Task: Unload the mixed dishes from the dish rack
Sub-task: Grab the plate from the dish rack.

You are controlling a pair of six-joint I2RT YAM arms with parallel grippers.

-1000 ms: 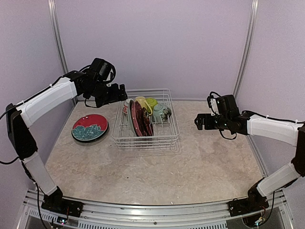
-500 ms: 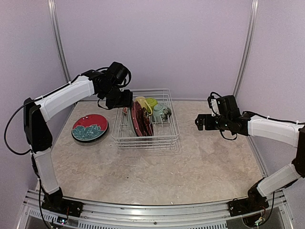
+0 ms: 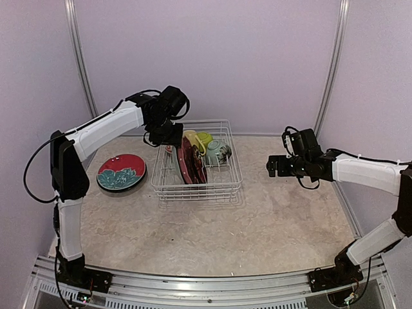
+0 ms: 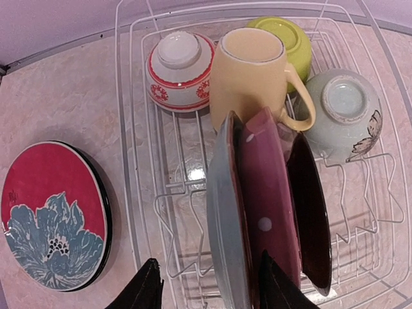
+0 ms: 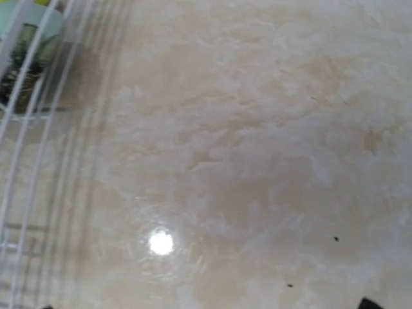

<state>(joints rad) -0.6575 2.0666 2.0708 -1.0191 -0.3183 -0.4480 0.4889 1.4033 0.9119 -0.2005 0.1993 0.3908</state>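
Observation:
The white wire dish rack [image 3: 199, 190] stands at the back middle of the table. Three plates stand on edge in it: a grey-blue one [image 4: 225, 225], a pink dotted one [image 4: 270, 187] and a dark red one [image 4: 313, 206]. Behind them sit a red-and-white bowl [image 4: 180, 61], a pale yellow mug [image 4: 248, 74], a lime green bowl [image 4: 284, 35] and a pale green bowl [image 4: 344, 109]. My left gripper [image 3: 168, 136] [image 4: 211, 288] hovers over the plates, jaws half-wide astride the grey-blue rim, holding nothing. My right gripper [image 3: 273, 166] is open over bare table right of the rack.
A teal-and-red patterned plate [image 3: 121, 172] [image 4: 48, 215] lies flat on the table left of the rack. The rack's wires [image 5: 19, 148] and the pale green bowl [image 5: 26, 64] show at the left edge of the right wrist view. Walls close in at back and sides.
My left arm has moved slightly right and down to above the rack's plates, and its jaws have narrowed. The right arm has barely moved.

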